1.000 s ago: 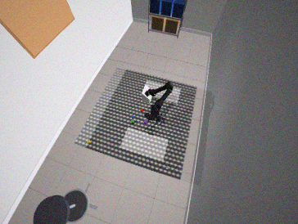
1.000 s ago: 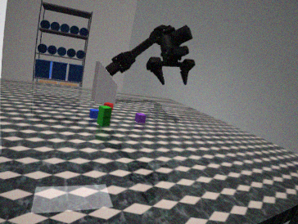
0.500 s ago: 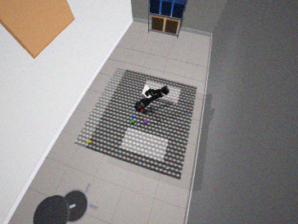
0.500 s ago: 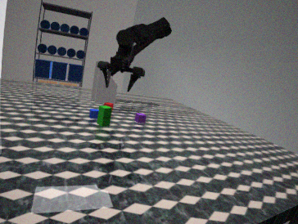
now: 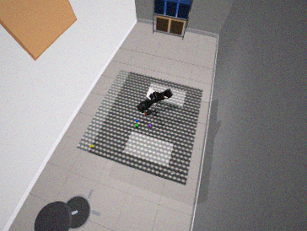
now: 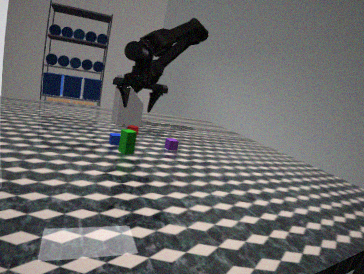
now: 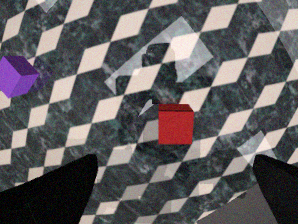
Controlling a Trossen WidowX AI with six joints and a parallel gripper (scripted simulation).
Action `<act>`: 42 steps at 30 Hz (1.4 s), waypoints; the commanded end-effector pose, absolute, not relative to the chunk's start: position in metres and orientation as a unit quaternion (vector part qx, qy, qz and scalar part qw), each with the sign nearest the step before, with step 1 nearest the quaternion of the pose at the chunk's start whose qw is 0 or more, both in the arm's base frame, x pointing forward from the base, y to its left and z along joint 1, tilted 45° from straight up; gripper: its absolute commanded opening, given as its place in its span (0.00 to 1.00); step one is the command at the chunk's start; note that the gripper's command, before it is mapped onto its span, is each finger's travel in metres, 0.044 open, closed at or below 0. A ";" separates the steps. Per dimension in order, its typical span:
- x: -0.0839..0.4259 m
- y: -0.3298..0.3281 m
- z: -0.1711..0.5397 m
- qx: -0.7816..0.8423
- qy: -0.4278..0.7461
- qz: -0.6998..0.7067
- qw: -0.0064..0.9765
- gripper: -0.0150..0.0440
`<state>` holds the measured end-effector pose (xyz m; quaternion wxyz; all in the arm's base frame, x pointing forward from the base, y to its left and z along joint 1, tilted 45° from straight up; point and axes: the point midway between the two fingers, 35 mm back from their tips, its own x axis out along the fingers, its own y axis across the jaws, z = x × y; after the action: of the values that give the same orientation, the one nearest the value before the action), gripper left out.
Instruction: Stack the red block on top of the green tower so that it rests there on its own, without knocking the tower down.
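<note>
Hovering above the blocks, the gripper hangs with its fingers spread about as wide as they go and nothing between them. From where I stand this looks like the approach step: the arm is lining up over the red block, and the pick has not begun.

Working left to right across the checkered floor from the side, the blue block comes first, then the green tower just beside it, standing upright with its long axis vertical, taller than it is wide. The red block peeks out close behind the tower's top edge, mostly hidden from this side. The purple block sits well apart to the right.

Through the wrist camera the red block lies between the two dark fingers and a little ahead of them, resting flat on the floor. It looks like a cube, so I see no real long axis; its faces sit roughly square to the camera frame, with a side face showing as a thin dark band.

Next, I'd judge, the gripper needs to drop straight down so the fingers straddle the cube on opposite flat faces, then close. The tower stands near, so the descent should keep away from it.
</note>
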<state>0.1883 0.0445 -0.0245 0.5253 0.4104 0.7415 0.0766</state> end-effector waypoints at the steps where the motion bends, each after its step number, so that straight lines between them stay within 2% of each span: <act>1: 0.186 0.050 -0.033 0.408 0.744 0.076 0.523 1.00; 8: 0.179 0.073 -0.059 0.409 0.744 0.077 0.523 1.00; 42: 0.173 0.101 -0.086 0.410 0.744 0.078 0.522 1.00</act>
<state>0.1754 0.0986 -0.0841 0.5258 0.4058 0.7434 0.0788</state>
